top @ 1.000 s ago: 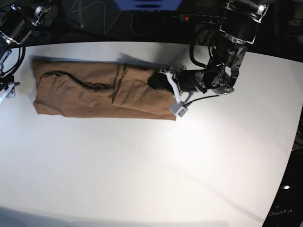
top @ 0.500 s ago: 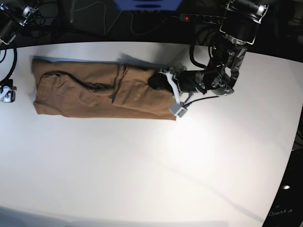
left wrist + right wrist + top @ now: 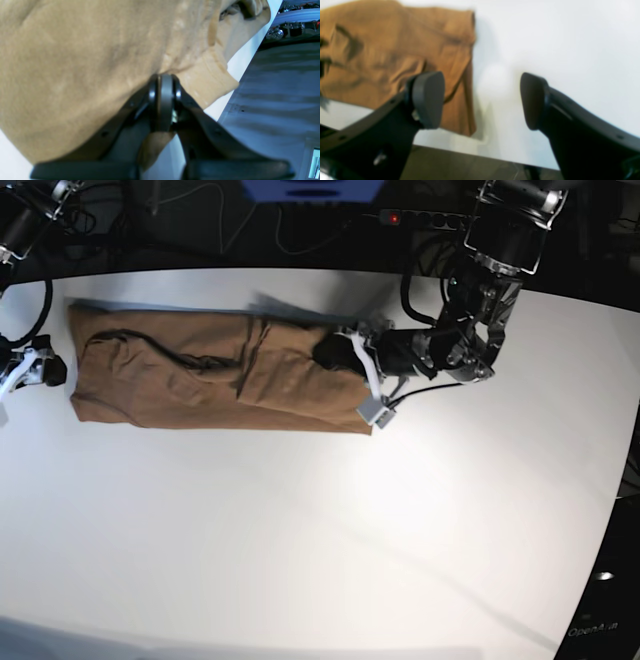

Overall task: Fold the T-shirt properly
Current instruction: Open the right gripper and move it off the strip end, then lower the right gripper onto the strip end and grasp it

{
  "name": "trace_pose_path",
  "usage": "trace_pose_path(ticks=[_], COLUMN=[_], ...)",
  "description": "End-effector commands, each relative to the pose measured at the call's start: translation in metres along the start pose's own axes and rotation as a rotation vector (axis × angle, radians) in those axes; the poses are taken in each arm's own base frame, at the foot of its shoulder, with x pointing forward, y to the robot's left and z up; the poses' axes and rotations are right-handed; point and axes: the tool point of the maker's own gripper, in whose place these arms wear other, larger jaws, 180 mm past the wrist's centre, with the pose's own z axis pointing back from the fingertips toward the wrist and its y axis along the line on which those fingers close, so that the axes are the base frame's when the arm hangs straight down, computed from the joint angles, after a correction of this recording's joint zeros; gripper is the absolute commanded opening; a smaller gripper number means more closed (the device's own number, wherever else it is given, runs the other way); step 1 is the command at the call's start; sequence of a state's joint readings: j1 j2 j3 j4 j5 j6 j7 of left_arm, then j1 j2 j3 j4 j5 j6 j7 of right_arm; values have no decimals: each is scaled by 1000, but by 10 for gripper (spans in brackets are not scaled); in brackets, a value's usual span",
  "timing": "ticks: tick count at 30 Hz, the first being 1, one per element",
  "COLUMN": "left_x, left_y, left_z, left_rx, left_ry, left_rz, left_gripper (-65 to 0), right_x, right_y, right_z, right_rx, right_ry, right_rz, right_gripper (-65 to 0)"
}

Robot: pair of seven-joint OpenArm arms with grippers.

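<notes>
- The T-shirt (image 3: 215, 370) lay as a long folded band on the white table (image 3: 330, 520), its long axis running from one gripper to the other.
- The left gripper (image 3: 162, 100) was clamped on the shirt's near hem end, fabric pinched between its jaws; the band extended away from it.
- The right gripper (image 3: 480, 100) hung with jaws spread and empty just beside the opposite end, the shirt edge (image 3: 467, 75) lying by its one finger (image 3: 427, 98).
- Judgement: the left arm, already gripping, was holding its end still while the right gripper moved in toward the opposite end.
</notes>
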State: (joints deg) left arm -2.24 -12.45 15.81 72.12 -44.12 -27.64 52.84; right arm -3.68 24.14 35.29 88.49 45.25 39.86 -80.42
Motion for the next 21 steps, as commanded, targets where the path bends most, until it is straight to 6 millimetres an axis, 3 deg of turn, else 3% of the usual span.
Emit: trace_pose_path(ticks=[1, 5, 15, 21], left_x=[-18, -18, -18, -20], left_y=[28, 28, 27, 27], left_z=[7, 7, 7, 7], left_rx=[123, 123, 121, 119], left_ry=[99, 99, 97, 99], left_rz=[-15, -15, -11, -7], left_gripper=[-623, -623, -623, -623], right_x=[7, -9, -27, -19], right_y=[-4, -4, 21, 26], right_z=[2, -11, -43, -47], right_rx=[0, 36, 131, 141], right_ry=[-22, 24, 117, 83], right_rz=[-2, -53, -35, -18], right_gripper=[-186, -186, -186, -186])
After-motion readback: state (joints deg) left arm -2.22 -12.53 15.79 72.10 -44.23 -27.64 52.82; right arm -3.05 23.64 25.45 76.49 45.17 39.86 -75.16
